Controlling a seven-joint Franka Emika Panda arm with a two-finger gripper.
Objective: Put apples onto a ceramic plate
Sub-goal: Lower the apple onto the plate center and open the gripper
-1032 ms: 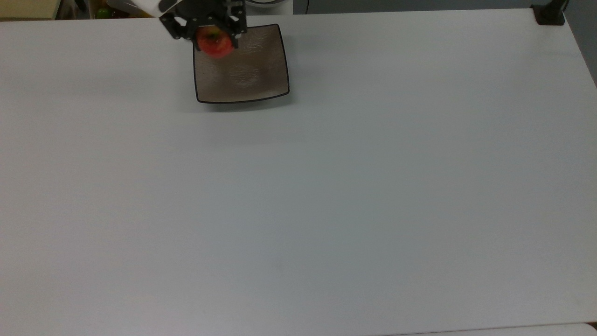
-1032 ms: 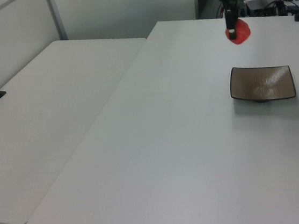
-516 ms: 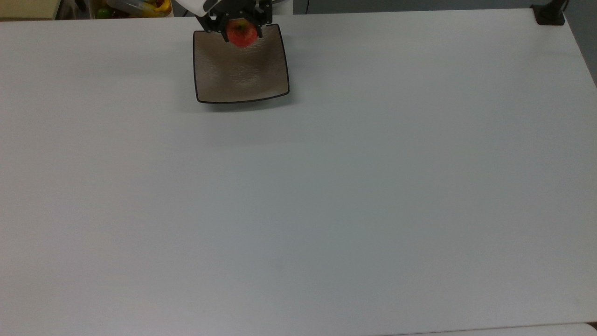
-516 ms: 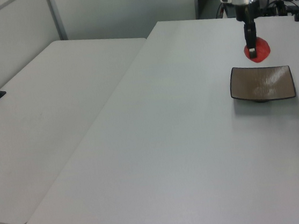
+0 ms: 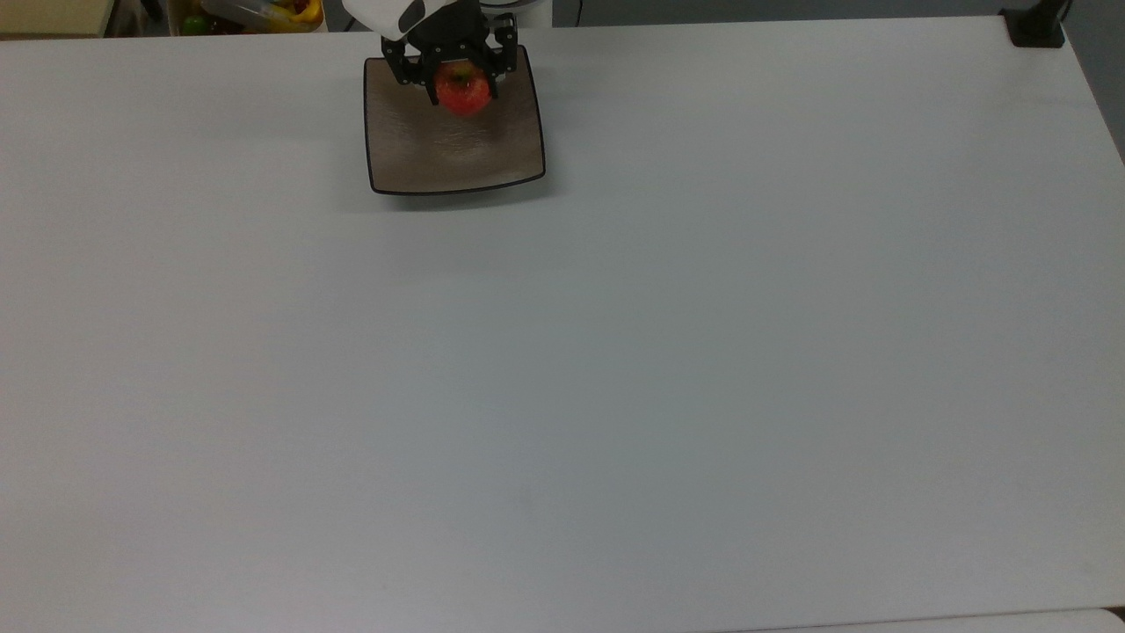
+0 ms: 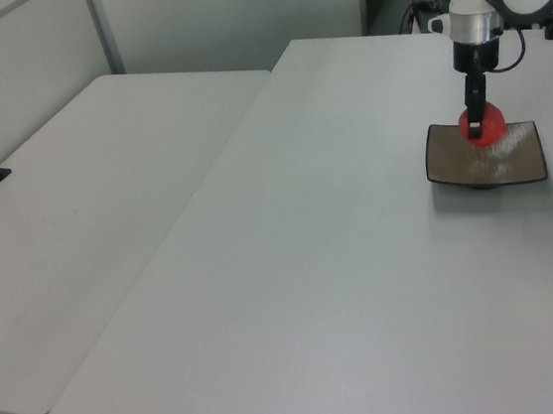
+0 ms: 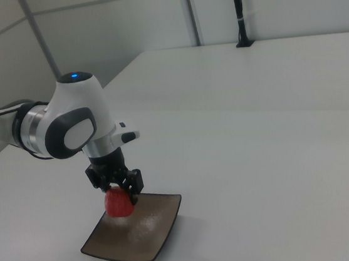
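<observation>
Red and speckled, the small round apple sits clamped in my black two-finger gripper, one finger pressed on each side of it. In the top view its yellow-green patch and dark stem face up toward the camera, so its stem axis runs roughly vertical; being nearly round, it has no real long axis.

I hold the apple over the square glossy taupe-brown ceramic plate with the thin dark rim, toward the plate's 12 o'clock edge in the top view. In the right view the apple hangs below my gripper above the plate; I cannot tell whether it touches the glaze. In the left view the apple overlaps the plate's far edge.

The plate rests on the pale grey worktop, near its 12 o'clock edge in the top view.
</observation>
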